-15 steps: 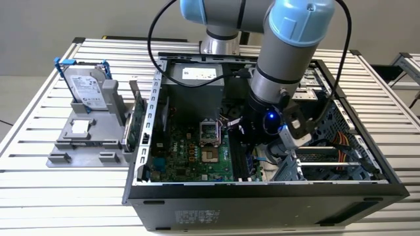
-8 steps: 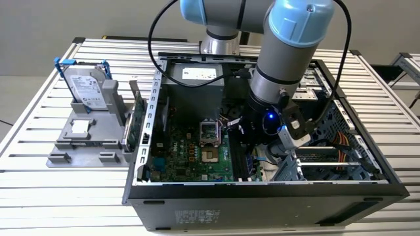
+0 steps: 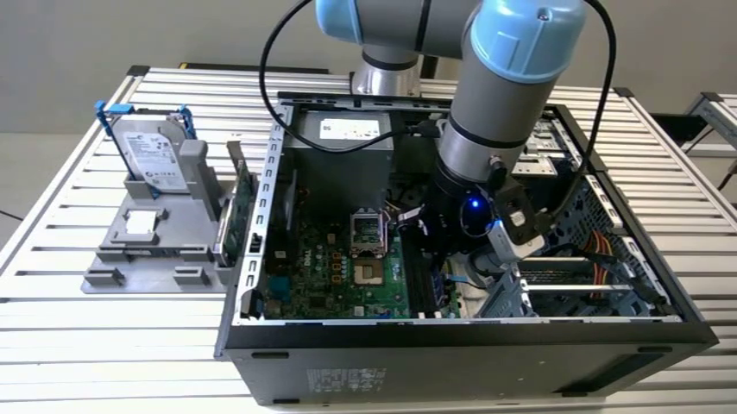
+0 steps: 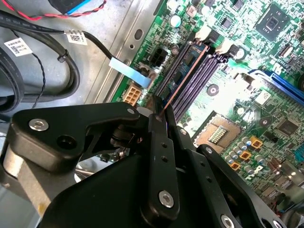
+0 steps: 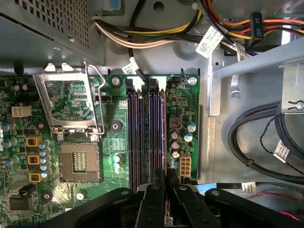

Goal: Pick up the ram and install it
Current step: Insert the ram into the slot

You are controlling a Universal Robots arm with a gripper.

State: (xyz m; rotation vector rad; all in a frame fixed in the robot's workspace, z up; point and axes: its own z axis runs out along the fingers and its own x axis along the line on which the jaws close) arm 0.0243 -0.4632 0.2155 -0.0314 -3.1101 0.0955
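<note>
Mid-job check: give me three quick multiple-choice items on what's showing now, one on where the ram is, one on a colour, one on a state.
1. Where is the ram?
A. On the table outside the case
B. Between the fingers, at the memory slots
C. Draped over the cables

2. What colour are the rails on the hard drive?
A. Blue
B. Red
C. Yellow

3. What state is the CPU socket in?
A. Covered by a cooler
B. Holding the ram
C. Open and bare

Answers:
1 B: in both wrist views the thin stick runs edge-on from the closed fingers along the slots.
2 A: the exterior view shows blue rails at the silver drive's sides.
3 C: in the first wrist view its metal frame is flipped up and nothing sits on it.
</note>
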